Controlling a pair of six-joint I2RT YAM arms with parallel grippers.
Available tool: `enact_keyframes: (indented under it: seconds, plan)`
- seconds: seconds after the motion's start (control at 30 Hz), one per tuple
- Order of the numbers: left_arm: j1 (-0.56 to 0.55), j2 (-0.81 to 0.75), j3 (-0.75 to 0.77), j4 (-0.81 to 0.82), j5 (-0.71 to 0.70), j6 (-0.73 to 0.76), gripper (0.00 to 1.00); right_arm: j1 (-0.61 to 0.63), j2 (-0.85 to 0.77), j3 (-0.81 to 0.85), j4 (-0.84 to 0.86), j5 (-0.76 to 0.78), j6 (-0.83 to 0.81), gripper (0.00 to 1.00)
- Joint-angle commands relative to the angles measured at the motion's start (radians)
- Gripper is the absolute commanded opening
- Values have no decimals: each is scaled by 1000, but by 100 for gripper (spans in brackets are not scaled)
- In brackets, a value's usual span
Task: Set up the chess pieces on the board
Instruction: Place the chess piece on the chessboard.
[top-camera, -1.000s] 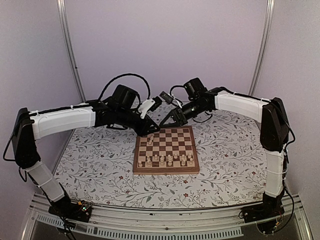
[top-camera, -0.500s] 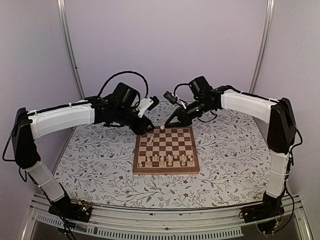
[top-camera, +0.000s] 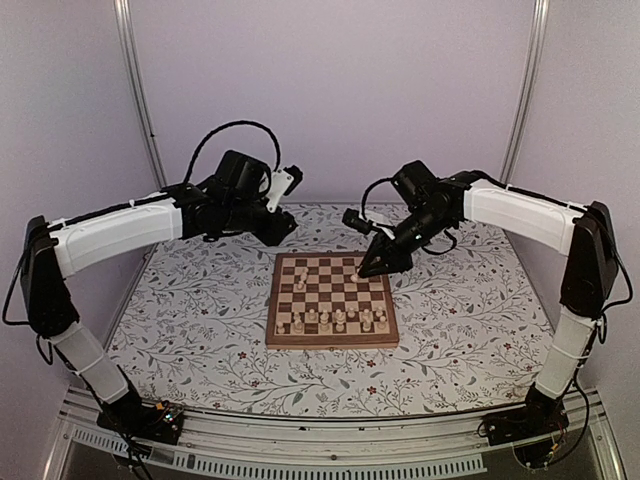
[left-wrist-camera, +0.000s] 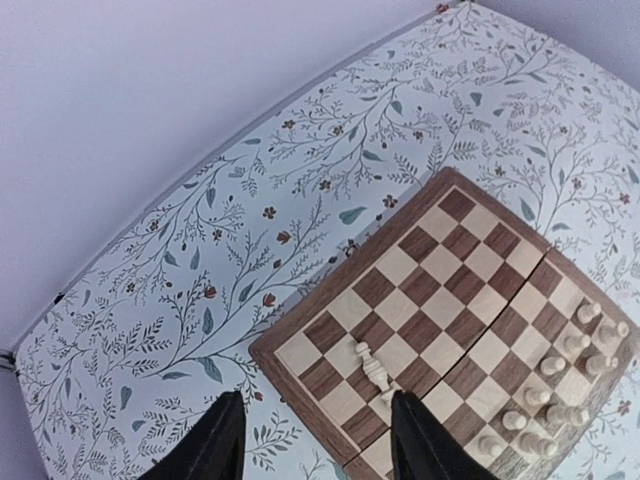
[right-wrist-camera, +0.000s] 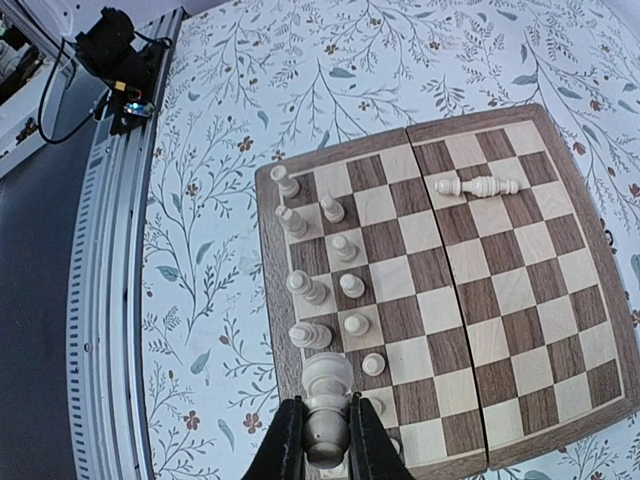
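The board (top-camera: 372, 334) lies in the middle of the floral cover. Several pale chess pieces (top-camera: 335, 320) stand in its two near rows, and one (top-camera: 300, 283) lies on its side near the far left corner. My right gripper (top-camera: 366, 268) hangs over the board's far right part, shut on a pale chess piece (right-wrist-camera: 327, 398). The right wrist view shows that piece, the standing pieces (right-wrist-camera: 320, 265) and the fallen one (right-wrist-camera: 478, 186). My left gripper (top-camera: 283, 230) is open and empty, behind the board's far left corner. In the left wrist view its gripper (left-wrist-camera: 318, 445) frames the fallen piece (left-wrist-camera: 375, 368).
The floral table cover (top-camera: 200, 330) surrounds the board on all sides. A metal rail (right-wrist-camera: 115, 300) with a black cable box (right-wrist-camera: 110, 45) runs along the table's near edge. Grey walls stand close behind and beside the table.
My right gripper has moved right and nearer over the board, still holding the piece. My left gripper has drawn back up and left, away from the board's far left corner.
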Motion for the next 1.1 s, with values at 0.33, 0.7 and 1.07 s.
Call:
enact_keyframes:
  seconds: [0.33,0.7,1.07]
  plan:
    - [106,-194,-256,265,66,-41,55,155,60,-40,-78,243,-100,13]
    - [109,-185,-249,244,71,-40,55,215,97,-68,-42,349,-99,14]
    - [110,-167,-237,222,79,-41,55,236,122,-78,-32,405,-103,15]
